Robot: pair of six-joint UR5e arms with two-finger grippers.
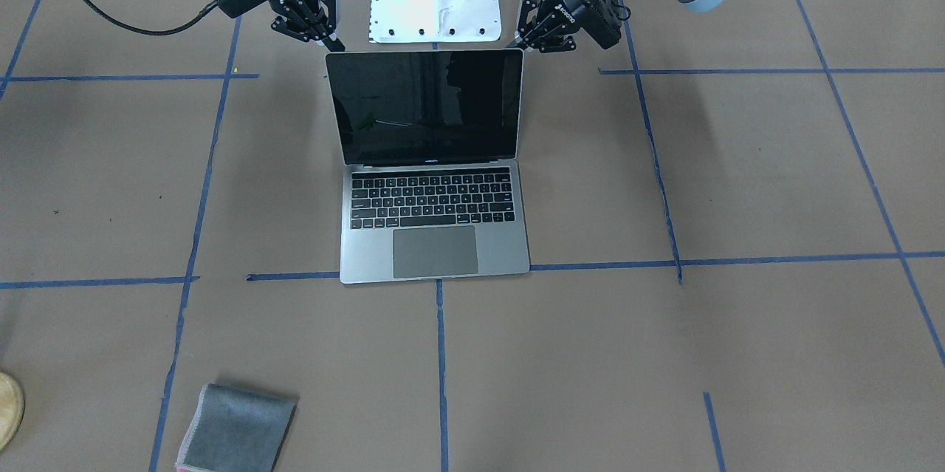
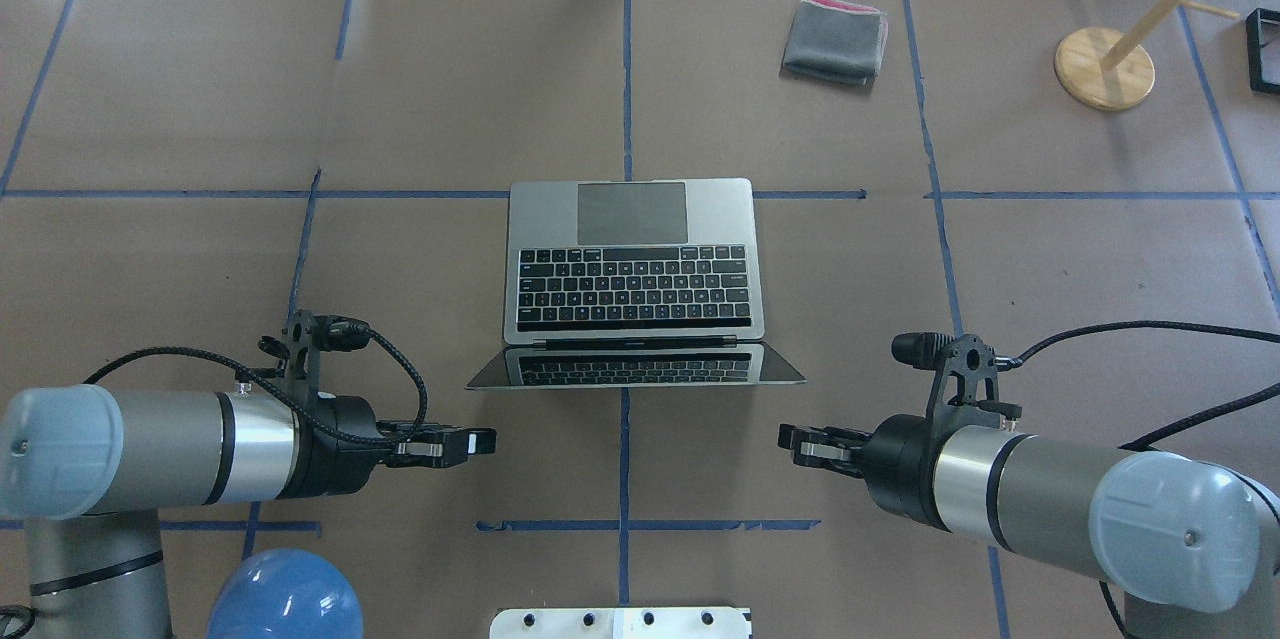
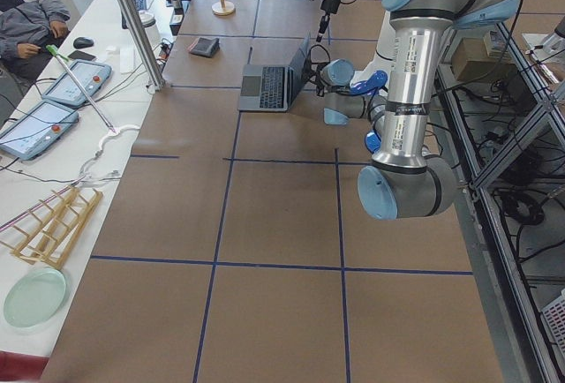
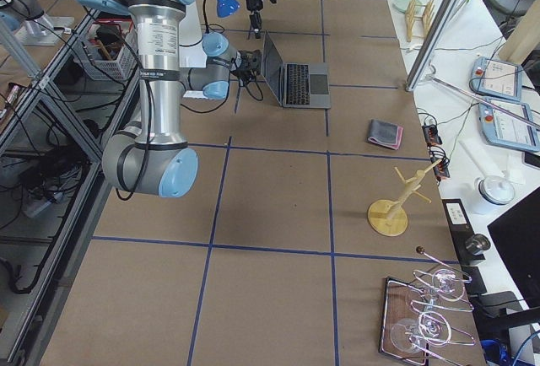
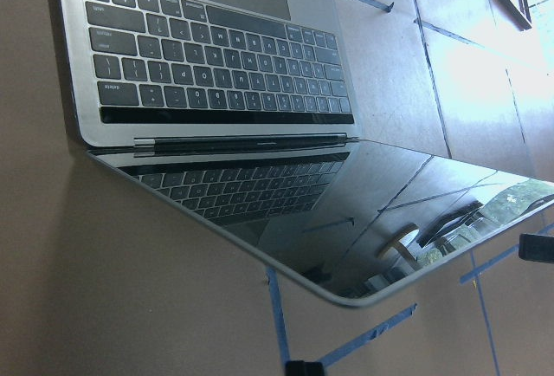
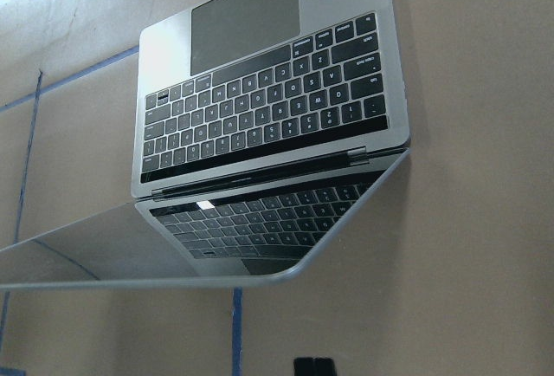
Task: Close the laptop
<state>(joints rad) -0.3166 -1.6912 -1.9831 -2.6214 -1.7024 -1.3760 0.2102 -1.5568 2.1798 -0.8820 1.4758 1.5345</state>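
Observation:
The space-grey laptop [image 2: 632, 259] stands open in the middle of the table, its black screen [image 1: 426, 106] tilted back towards the robot. My left gripper [image 2: 485, 443] hovers behind the lid's corner on my left, closed and empty; in the front-facing view it [image 1: 523, 29] is at the upper right. My right gripper [image 2: 790, 441] hovers behind the other corner, closed and empty, and appears at the upper left in the front-facing view [image 1: 334, 21]. Neither touches the lid. Both wrist views look at the keyboard [image 5: 216, 55] [image 6: 268, 107] over the lid's edge.
A folded grey cloth [image 2: 835, 39] lies at the far side, right of centre. A wooden stand [image 2: 1104, 67] and a black frame [image 2: 1265, 49] are at the far right. The robot's white base plate [image 2: 620, 622] is between the arms.

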